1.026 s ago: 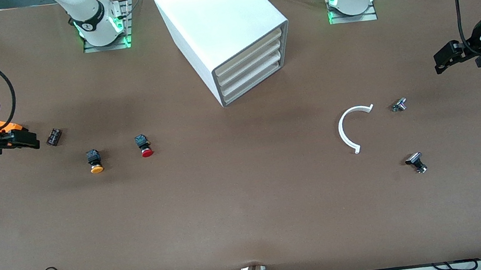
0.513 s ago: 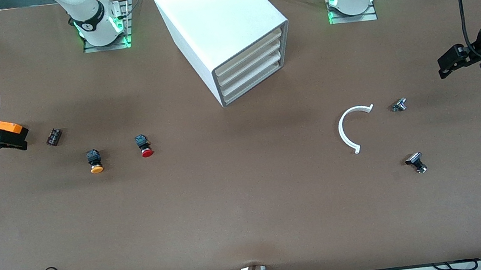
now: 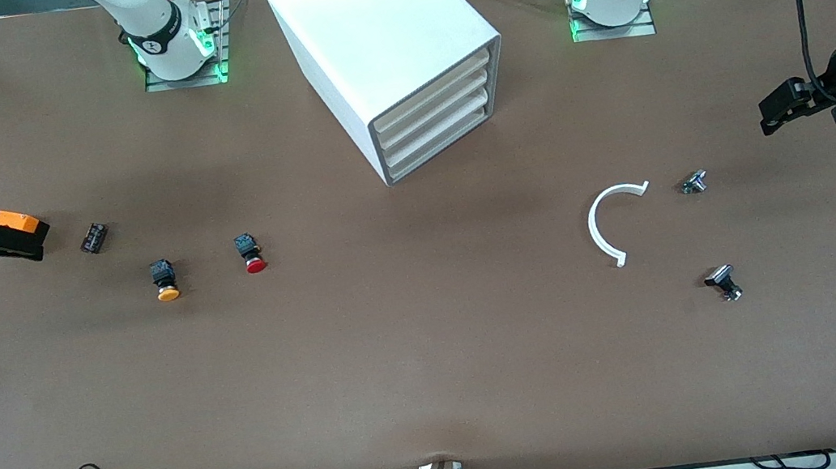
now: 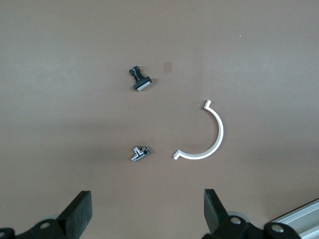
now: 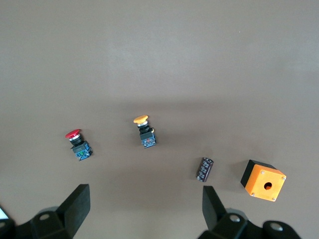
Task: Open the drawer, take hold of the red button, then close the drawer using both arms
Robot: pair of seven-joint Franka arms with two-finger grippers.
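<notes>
— On the desk, toward the right arm's end, the red-capped button lies on its side, beside the yellow-capped button and nearer the cabinet than that one. How would it handle?

— Probably light and rigid. The round cap looks smooth and would likely slip, so the blocky black-and-blue body is the better place to pinch, across its flat sides.

— And the drawer?

— One of four shallow white trays, all pushed in. It should slide easily, but the whole cabinet may shift when pulled, so bracing it seems wise.

— Where are the pincers?

— The right pincer hangs over the desk's edge by the orange box, fingers spread and empty. The left pincer hangs over its own end, also spread and empty.

— What does each view add?

— The right wrist view shows the box's hole and a small dark cylinder; it misses the cabinet. The left wrist view shows the white half-ring, two small metal parts and part of the cabinet. Only the front view shows all the drawers.
</notes>
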